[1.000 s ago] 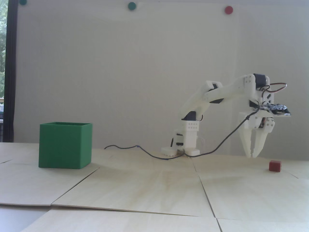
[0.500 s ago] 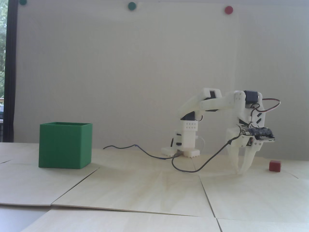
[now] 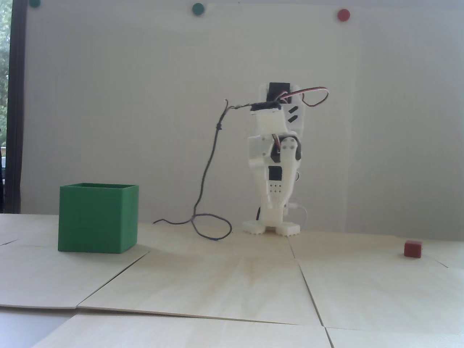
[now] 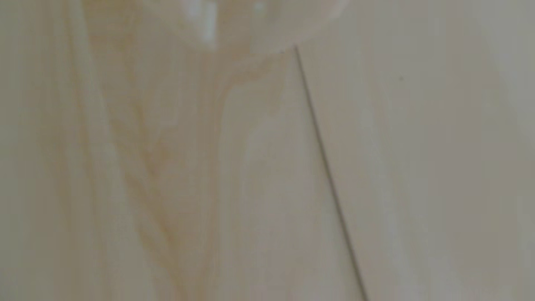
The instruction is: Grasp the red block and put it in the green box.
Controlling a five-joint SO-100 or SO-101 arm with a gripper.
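The red block [image 3: 413,249] lies alone on the wooden table at the far right of the fixed view. The green box [image 3: 98,217] stands open-topped at the left. My white arm is folded upright over its base at the centre, well away from both. Its gripper [image 3: 269,212] hangs down in front of the base, and the fingers cannot be told apart there. The wrist view is blurred: it holds only wood grain, one panel seam and a pale white shape [image 4: 260,23] at the top edge. Neither block nor box appears in it.
A dark cable [image 3: 212,159] drops from the wrist camera and loops on the table left of the arm's base [image 3: 272,228]. The table is made of wooden panels with seams [image 3: 308,286]. Green [image 3: 198,8] and red [image 3: 343,14] dots sit on the back wall.
The arm has swung left from beside the red block to the centre and folded upright. The cable has risen with it. The red block and green box have not moved.
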